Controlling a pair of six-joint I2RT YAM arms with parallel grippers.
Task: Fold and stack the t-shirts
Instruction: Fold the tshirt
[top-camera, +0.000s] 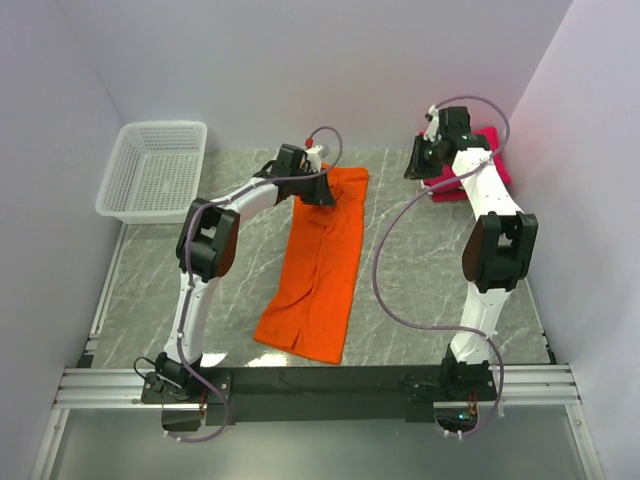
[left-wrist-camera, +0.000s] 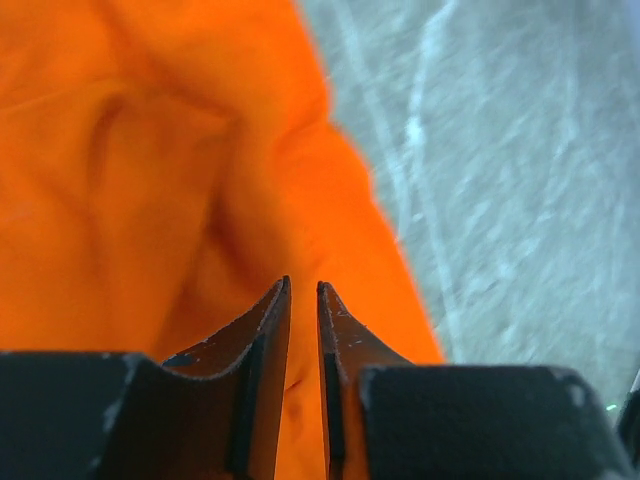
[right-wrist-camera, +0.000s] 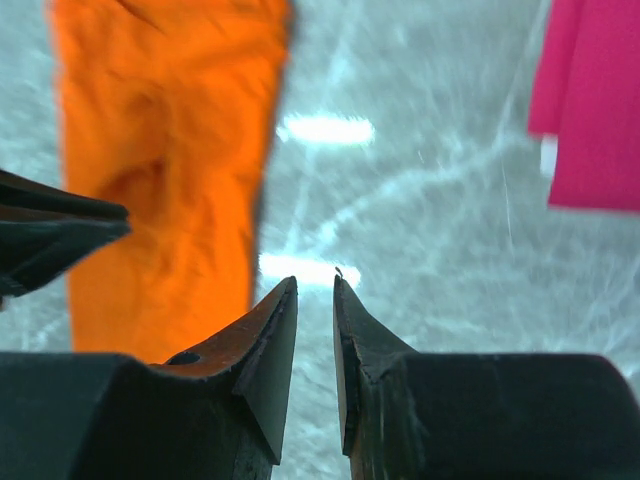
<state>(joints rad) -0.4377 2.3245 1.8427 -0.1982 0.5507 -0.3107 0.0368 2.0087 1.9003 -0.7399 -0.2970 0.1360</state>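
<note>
Basket first: at the far left corner of the grey marble table (top-camera: 420, 270) we see a white plastic mesh basket (top-camera: 155, 170), well apart from the cloth. Next to the right, the left gripper (left-wrist-camera: 302, 288) hangs over the far end of the orange t-shirt (top-camera: 318, 265). Its jaws are drawn to a narrow slit with orange cloth filling the view beneath them. We cannot tell whether any fabric is caught in that slit.

The orange t-shirt lies in the middle of the table as one long, rumpled strip, running from the far side toward the arm bases and slanting slightly to the left at its near end.

Further right, the right gripper (right-wrist-camera: 315, 282) hovers above bare marble between the two garments, its jaws likewise pinched nearly together. At the far right, the crimson-pink t-shirts (top-camera: 495, 165) sit as a flat folded stack near the wall, with a sliver of white (right-wrist-camera: 548, 157) showing at one edge.
</note>
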